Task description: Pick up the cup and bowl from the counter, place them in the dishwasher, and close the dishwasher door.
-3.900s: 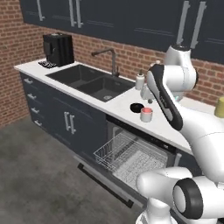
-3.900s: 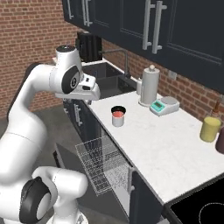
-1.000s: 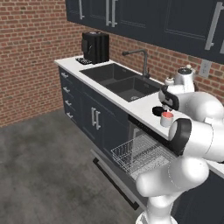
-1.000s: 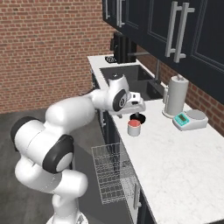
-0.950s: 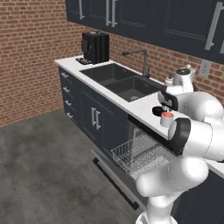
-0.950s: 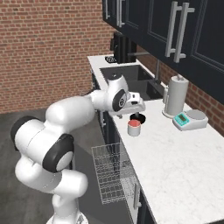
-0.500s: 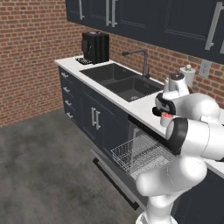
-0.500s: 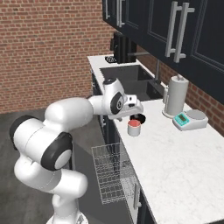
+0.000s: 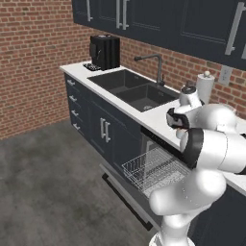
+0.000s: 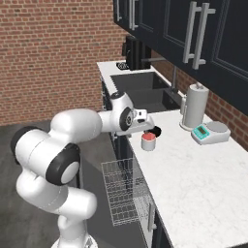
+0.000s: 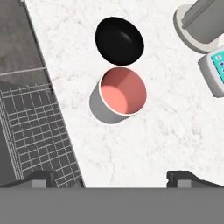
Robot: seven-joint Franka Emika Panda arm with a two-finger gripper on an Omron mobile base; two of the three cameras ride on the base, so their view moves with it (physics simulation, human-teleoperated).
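The cup [image 11: 118,100], light grey outside and red-pink inside, stands upright on the white counter [image 11: 157,144] close to its front edge. The black bowl [image 11: 119,40] lies just beyond it, nearly touching. My gripper [image 11: 113,179] hangs above the counter on the near side of the cup, open, with nothing between its fingertips [image 11: 40,177]. From the right base view the gripper [image 10: 145,122] hovers over the cup [image 10: 148,141], and the bowl [image 10: 156,131] is behind. The dishwasher door [image 9: 126,190] is dropped open, with the wire rack [image 9: 153,168] pulled out below the counter.
A paper towel roll [image 10: 194,106] and a teal kitchen scale [image 10: 209,133] stand behind the cup on the right. The sink [image 10: 145,94] with its tap lies to the left, and a black coffee machine [image 9: 104,52] beyond it. The rack [image 10: 125,193] juts out under the counter edge.
The base turned left earlier, shifting both base views. In the last second the hand has come down a little toward the cup; cup and bowl have stayed put.
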